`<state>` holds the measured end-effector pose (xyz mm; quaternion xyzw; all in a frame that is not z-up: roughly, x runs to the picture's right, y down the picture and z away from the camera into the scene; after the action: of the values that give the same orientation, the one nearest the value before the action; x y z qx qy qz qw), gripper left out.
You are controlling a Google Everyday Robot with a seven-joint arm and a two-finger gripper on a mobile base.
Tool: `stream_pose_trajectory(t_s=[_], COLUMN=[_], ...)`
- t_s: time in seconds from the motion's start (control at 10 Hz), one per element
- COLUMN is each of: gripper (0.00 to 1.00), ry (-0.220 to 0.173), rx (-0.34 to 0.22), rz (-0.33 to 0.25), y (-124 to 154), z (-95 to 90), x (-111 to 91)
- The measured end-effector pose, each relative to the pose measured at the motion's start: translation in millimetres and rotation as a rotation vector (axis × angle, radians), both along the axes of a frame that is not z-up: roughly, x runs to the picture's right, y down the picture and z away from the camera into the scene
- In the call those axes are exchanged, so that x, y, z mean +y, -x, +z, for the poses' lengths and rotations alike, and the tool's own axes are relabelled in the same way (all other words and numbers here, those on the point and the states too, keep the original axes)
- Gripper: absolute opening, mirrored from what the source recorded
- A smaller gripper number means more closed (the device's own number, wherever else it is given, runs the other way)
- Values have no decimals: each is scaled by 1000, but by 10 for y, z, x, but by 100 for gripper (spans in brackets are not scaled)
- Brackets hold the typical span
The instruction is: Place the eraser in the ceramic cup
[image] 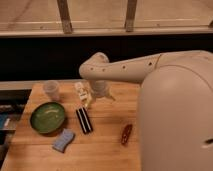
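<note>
Hanging gripper (100, 94), spread or closed: spread.
Eraser (84, 120) lies apart, down-left of it; cup (51, 90) farther left.

Planked wooden worktop (105, 150), glossy green bowl (47, 117), ceramic cup (51, 90) seemingly glazed, matt black eraser (84, 120), smooth pale-cased gripper (100, 95) above worktop's rear edge

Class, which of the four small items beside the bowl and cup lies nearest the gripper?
The white tube, close beside the gripper over the table's back; eraser, sponge and red item lie farther forward.
</note>
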<state>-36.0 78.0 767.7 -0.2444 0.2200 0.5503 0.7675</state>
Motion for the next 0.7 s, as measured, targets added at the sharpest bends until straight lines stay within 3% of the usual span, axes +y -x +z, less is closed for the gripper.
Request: stream_pose_trajectory(t_s=[0.1, 0.3, 0.7], gripper=[80, 80, 80], ry=[21, 63, 73], rx=[-46, -82, -86], rz=[-63, -159, -181], y=[197, 495, 556], z=[-16, -12, -18], x=[54, 166, 196])
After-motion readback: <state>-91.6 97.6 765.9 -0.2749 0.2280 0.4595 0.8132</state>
